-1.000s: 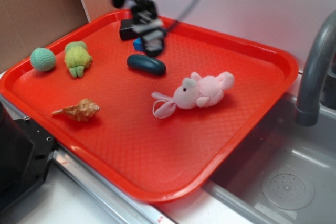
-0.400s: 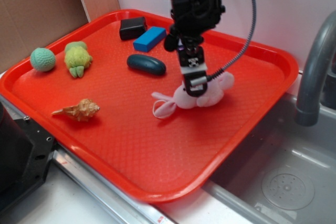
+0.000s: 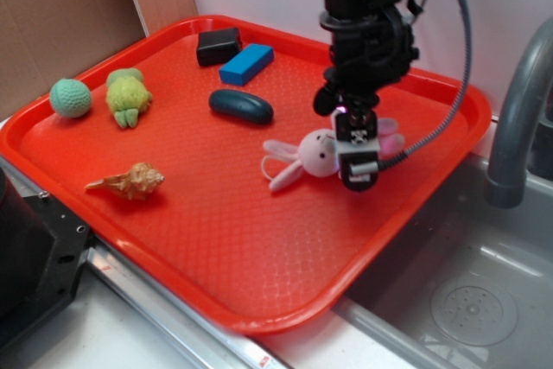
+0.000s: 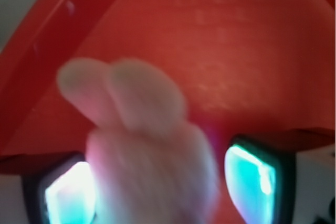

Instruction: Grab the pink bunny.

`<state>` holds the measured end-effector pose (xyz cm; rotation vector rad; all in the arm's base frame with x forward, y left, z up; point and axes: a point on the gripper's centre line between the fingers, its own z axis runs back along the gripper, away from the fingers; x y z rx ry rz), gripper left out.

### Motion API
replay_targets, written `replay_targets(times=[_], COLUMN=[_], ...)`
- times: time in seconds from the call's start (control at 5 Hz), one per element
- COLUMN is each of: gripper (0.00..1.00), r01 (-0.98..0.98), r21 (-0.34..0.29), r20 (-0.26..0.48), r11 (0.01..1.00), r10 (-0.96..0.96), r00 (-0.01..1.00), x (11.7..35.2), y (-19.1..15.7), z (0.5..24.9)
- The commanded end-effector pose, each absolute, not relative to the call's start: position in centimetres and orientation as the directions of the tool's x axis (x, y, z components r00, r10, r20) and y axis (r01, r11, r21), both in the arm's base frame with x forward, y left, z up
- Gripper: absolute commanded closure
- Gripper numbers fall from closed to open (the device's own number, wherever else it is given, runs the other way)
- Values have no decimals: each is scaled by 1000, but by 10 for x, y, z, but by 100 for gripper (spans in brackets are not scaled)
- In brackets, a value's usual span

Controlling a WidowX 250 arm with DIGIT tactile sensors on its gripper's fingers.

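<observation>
The pink bunny [image 3: 318, 151] lies on its back on the right part of the red tray [image 3: 216, 239], head and looped ears pointing left. My gripper [image 3: 356, 157] is down over its body, one finger on each side. In the wrist view the bunny [image 4: 152, 171] fills the space between the glowing pads. The left pad [image 4: 68, 195] touches it. A thin strip of tray [image 4: 236, 51] shows between it and the right pad [image 4: 252, 171]. The gripper [image 4: 160, 182] is open around the bunny. The view is blurred.
On the tray are a green plush toy [image 3: 128, 97], a teal ball [image 3: 70, 98], a shell [image 3: 130, 181], a dark oval object [image 3: 241, 106], a blue block [image 3: 246, 64] and a black block [image 3: 218, 46]. A grey faucet [image 3: 518, 110] and a sink [image 3: 467, 300] are at the right.
My gripper has swung from the tray's back to the right and come down over the bunny. The bunny has shifted a little to the right and turned.
</observation>
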<state>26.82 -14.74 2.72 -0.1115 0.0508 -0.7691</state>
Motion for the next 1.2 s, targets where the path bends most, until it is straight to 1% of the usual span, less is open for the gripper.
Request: replay_targets(times=[0.0, 0.2, 0.4, 0.6, 0.8, 1.0], gripper=[100, 100, 100, 100, 100, 100], r01=[695, 685, 623, 537, 313, 66], r21=[-91, -92, -50, -31, -88, -78], r20=[25, 28, 59, 125, 163, 119], r11=[713, 722, 781, 843, 946, 995], r10=[-696, -686, -621, -529, -296, -56], r00=[718, 727, 782, 839, 941, 991], x=[276, 265, 235, 202, 173, 163], y=[-156, -151, -134, -112, -82, -60], z=[45, 68, 109, 142, 163, 171])
